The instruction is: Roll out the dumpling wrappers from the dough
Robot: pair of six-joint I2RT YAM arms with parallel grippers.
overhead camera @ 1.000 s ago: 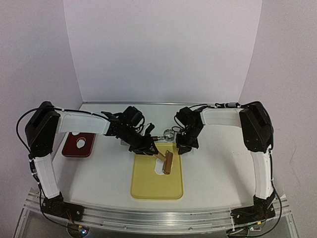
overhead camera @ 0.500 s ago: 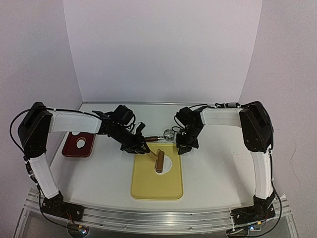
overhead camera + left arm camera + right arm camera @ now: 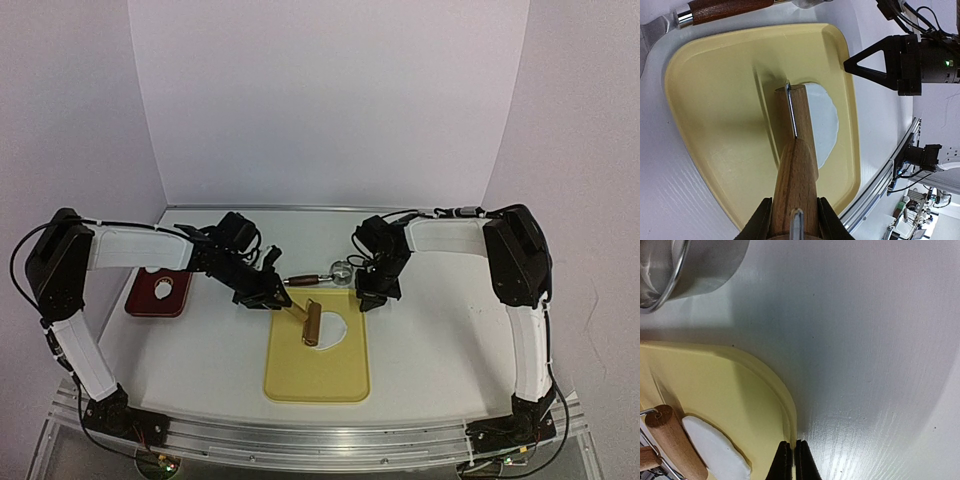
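Observation:
A flat, roundish white dough sheet (image 3: 330,331) lies at the far end of the yellow board (image 3: 315,375). A wooden rolling pin (image 3: 311,323) lies across the sheet's left part. My left gripper (image 3: 280,300) is shut on the pin's handle (image 3: 796,190); in the left wrist view the roller (image 3: 800,115) covers part of the dough (image 3: 824,120). My right gripper (image 3: 368,300) is shut on the board's far right rim (image 3: 790,415), with the dough (image 3: 715,447) to its left. No small cut disc shows on the board.
A metal ring cutter (image 3: 342,270) and a wooden-handled tool (image 3: 305,278) lie just beyond the board. A red tray (image 3: 140,300) with a white dough piece (image 3: 167,291) sits at the left. Both arms reach over the middle of the table.
My left gripper has drawn the rolling pin leftward across the dough, uncovering more of the sheet on the right. The right gripper has not moved.

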